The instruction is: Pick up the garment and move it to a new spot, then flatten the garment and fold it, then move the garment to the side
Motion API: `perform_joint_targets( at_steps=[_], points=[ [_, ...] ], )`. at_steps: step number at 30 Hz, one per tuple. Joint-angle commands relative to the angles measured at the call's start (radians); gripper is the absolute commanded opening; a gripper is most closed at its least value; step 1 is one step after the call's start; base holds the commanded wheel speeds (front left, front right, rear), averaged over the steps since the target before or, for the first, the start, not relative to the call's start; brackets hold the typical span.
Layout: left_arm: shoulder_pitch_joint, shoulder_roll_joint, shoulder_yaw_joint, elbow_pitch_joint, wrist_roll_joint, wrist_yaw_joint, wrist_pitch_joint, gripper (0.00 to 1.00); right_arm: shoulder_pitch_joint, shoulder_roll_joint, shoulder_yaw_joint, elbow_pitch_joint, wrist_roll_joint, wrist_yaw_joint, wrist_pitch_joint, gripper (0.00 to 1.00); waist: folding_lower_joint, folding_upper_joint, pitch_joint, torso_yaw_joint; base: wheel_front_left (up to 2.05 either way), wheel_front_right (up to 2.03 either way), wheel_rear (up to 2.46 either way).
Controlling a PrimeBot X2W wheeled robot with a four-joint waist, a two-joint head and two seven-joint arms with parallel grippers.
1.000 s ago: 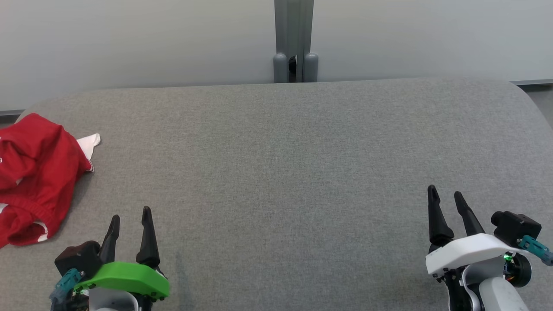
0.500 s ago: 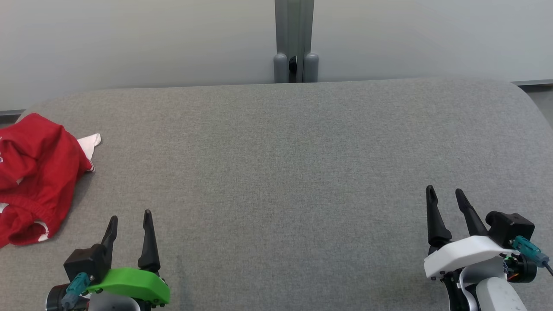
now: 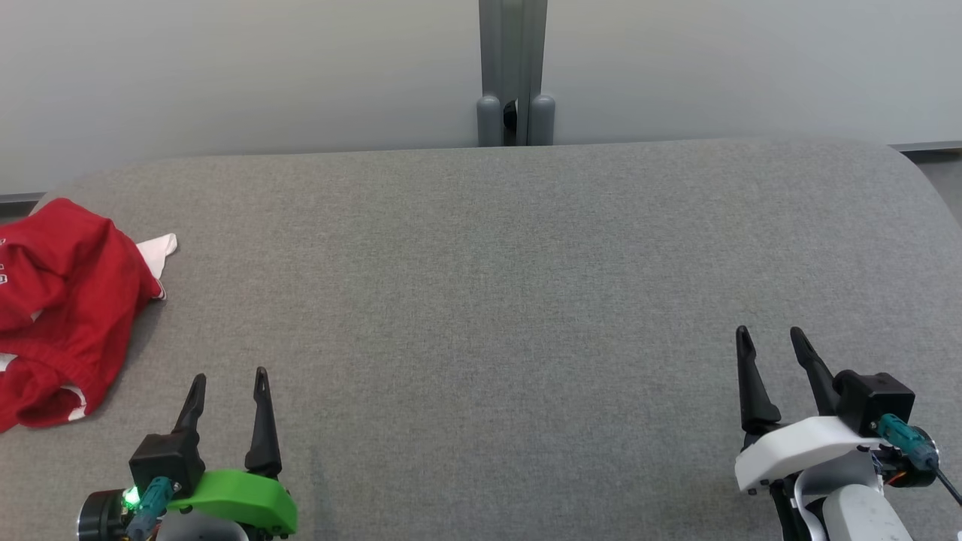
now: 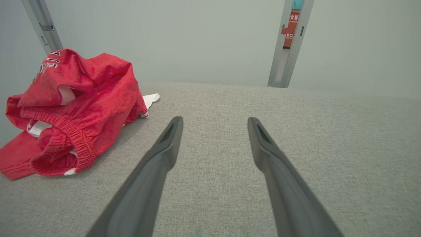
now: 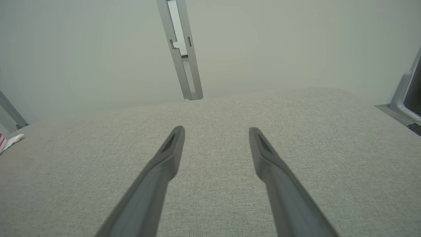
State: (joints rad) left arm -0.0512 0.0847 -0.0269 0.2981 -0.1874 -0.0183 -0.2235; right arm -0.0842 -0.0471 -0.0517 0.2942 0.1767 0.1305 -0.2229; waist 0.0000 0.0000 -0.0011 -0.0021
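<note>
Garment (image 3: pixel 68 300): red shorts w/ white trim, crumpled in a heap at the left edge of the desk (image 3: pixel 496 300), partly cut off by the head view's left border. It hasn't been lifted, so you're at step one: the pick-up.

Your left gripper (image 3: pixel 229 376) sits low-left over the desk, jaws spread wide, nothing between them. Your right gripper (image 3: pixel 769 331) sits low-right, jaws just as wide & empty. It's well apart from the heap, w/ nearly the whole desk between them.

Key relation: the heap lies to the left of the left gripper and a bit ahead of it, near but not touching. In the left wrist view the garment (image 4: pixel 88 108) is up-left of the jaws, not in line w/ them. You'd prob. need to swing that arm left & forward before closing.

The heap's long axis runs roughly near-to-far along the desk's left edge. The elastic waistband (image 4: pixel 70 135) bulges on the near side, facing the left gripper, and looks the easiest bit to pinch. A white flap (image 3: pixel 156 252) pokes out at the heap's far right corner.

The left arm is clearly nearer; the right would have to cross the desk. Desk centre is my guess for the new spot.
</note>
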Motion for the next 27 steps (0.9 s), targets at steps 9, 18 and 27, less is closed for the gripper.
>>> perform_joint_targets(
  at_steps=[9,18,27],
  points=[
    [0.012,-0.006,0.017,0.005,0.077,-0.001,-0.025,1.00,0.016,-0.005,-0.007,0.004,-0.083,0.000,-0.026,1.00,0.0000,0.0000,-0.004,-0.002,0.00,0.00,0.00],
    [0.009,-0.014,0.018,0.017,0.143,-0.014,-0.040,1.00,0.018,-0.006,-0.014,0.010,-0.142,0.000,-0.040,1.00,0.0000,0.0000,-0.002,0.004,0.00,0.00,0.00],
    [-0.017,-0.022,0.023,0.038,0.160,-0.009,-0.043,1.00,0.028,-0.005,-0.020,0.011,-0.153,0.000,-0.043,1.00,0.0000,0.0000,0.010,0.090,0.00,0.00,0.00]
  ],
)
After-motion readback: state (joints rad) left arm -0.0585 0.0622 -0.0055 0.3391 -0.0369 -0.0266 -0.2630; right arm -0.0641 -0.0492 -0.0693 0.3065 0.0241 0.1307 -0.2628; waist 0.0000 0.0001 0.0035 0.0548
